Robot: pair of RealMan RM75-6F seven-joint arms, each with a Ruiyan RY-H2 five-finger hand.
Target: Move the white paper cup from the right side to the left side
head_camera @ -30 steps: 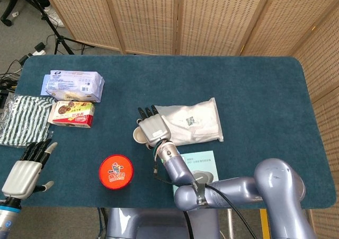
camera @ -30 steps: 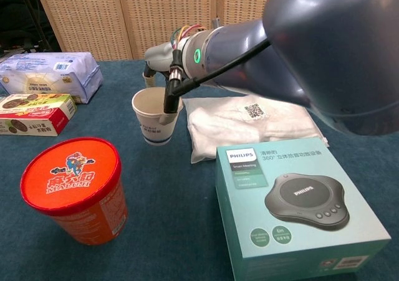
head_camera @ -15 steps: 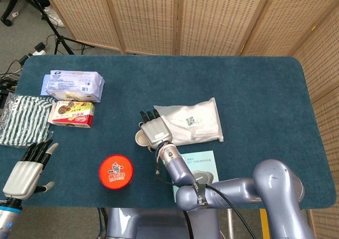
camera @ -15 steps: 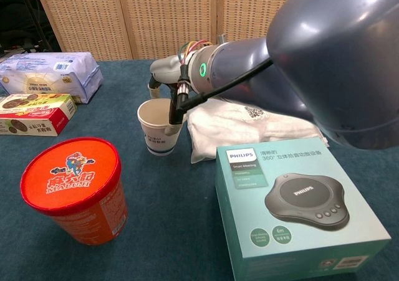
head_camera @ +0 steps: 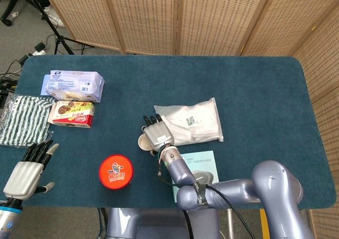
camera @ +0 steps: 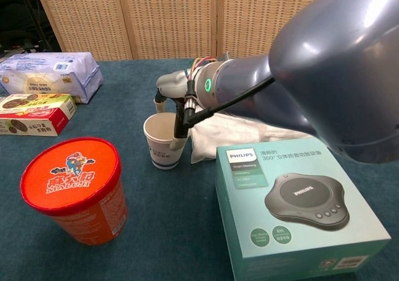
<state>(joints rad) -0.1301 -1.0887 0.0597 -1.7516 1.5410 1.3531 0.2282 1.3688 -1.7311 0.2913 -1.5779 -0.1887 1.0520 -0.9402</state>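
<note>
Nearer the robot, the white paper cup (camera: 164, 142) was held upright by the right hand (head_camera: 155, 135); the left hand (head_camera: 25, 173) was kept open-fingered.

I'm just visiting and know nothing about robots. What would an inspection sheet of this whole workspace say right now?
Surface: table with a dark teal cloth.
Job's things: white paper cup upright near the table's middle, beside the white pouch.
Clutter: red-lidded tub, Philips box, biscuit box, blue-and-white packet, striped fabric.
Robot hands: right robot hand grips the cup at its rim; left robot hand holds nothing, fingers apart, at the table's near left edge.
Cables: wires at the right wrist; floor cables past the table's far left corner.
Surroundings: woven folding screens behind the table.
</note>
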